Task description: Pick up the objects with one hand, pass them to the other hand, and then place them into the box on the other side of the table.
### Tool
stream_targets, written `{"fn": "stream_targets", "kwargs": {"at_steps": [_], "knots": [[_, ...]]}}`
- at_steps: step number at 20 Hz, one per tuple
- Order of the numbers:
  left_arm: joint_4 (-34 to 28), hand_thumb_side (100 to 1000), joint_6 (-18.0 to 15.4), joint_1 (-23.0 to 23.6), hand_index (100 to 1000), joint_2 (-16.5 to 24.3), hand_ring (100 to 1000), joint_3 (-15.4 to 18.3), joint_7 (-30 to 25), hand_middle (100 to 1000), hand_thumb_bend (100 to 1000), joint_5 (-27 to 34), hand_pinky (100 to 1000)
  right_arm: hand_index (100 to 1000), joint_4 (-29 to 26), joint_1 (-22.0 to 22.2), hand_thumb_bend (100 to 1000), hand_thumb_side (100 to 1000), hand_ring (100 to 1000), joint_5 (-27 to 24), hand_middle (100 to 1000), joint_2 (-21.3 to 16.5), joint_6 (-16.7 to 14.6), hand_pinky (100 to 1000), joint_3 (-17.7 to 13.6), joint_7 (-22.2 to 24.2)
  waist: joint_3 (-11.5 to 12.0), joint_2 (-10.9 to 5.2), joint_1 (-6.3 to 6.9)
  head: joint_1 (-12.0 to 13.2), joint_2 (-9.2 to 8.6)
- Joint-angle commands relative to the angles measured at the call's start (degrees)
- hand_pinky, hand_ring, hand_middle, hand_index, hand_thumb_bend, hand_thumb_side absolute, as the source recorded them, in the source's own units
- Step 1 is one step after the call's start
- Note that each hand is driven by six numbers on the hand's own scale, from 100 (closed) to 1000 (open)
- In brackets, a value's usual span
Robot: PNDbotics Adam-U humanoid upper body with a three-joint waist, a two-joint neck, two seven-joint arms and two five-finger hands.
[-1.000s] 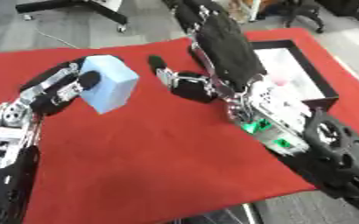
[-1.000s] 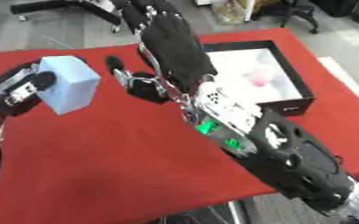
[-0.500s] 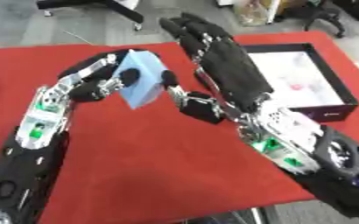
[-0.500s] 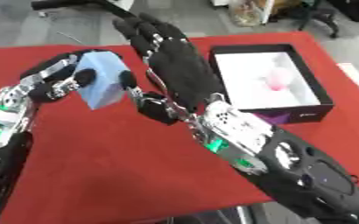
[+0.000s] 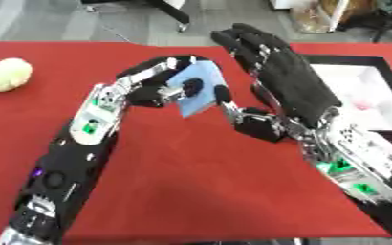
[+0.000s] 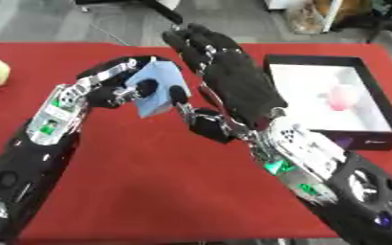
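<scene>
Red-covered table [image 5: 191, 191]; pale yellowish lump [image 5: 8, 74] far left; black box [image 6: 375, 139] at right.

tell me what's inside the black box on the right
The black box has a white lining and holds one small pink object near its middle. The right hand covers the box's left edge, so anything there is hidden.

Grey floor [image 5: 57, 19] beyond the red-covered table [image 5: 191, 182], with black chair legs [image 5: 170, 12].

My left hand [image 5: 153, 88] holds the block [image 5: 198, 88] mid-table, my right hand [image 5: 275, 72] just beside it, box [image 6: 375, 139] far right.
</scene>
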Motion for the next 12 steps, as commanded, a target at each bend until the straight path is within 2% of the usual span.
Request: {"fn": "stream_targets", "kwargs": {"at_steps": [1,7,12], "knots": [[0.29,603,-8.96,-1.92,742,-0.69,605,-1.55,-7.37,569,100,-1.56,738,996,-1.61,-1.51,285,292,968,-2.19,896,0.06,-1.56,876,0.38,-0.37,-0.04,-0.66,-0.08,0.02,-0.16],[2.81,572,-11.46,-2.73,741,0.43,605,-0.74,-7.37,568,100,-3.74,740,1000,-1.61,-0.97,308,304,962,-3.28,898,-1.29,-2.57,878,0.01,-0.99,-0.36,-0.68,-0.18,0.00,-0.16],[4.91,561,-13.82,-3.33,740,1.04,604,0.35,-7.37,567,100,-5.30,740,1000,-1.61,-0.95,338,311,957,-3.34,904,-3.05,-4.47,891,-1.50,-0.64,-0.62,-0.66,-0.21,0.00,-0.16]]}}
